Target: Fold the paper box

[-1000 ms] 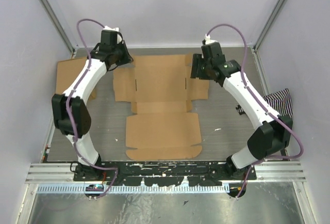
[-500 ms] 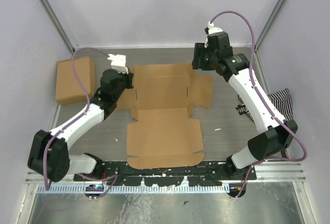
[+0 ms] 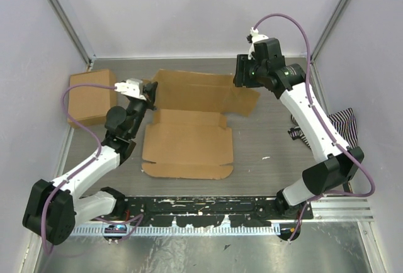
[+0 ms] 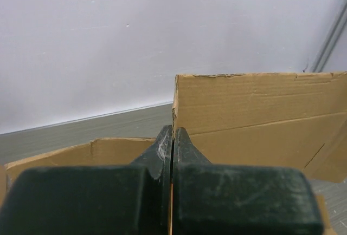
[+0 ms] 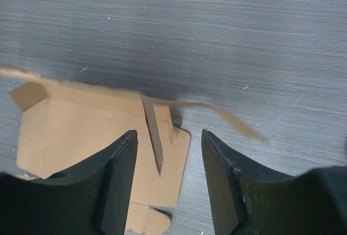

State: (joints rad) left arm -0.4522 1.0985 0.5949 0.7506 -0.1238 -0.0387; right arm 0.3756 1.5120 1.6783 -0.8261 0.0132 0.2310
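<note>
Our left gripper [image 3: 152, 89] is clamped on the paper box [image 3: 187, 144] at its left rear edge. The sheet lies mid-table, rear panel tilted up. Our right gripper [image 5: 169, 136] hangs spread above the right flap. A cardboard box [image 3: 90, 97] sits apart, far left.

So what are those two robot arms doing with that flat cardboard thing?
They are working on folding the paper box, which is mostly a flat cut-out sheet on the table. The left end effector is shut on the sheet's left edge, and the far panel is tipped up off the table. The right end effector is open and hovers above the sheet's far right flap, not gripping it. Another brown box, already made, sits at the far left.
</note>
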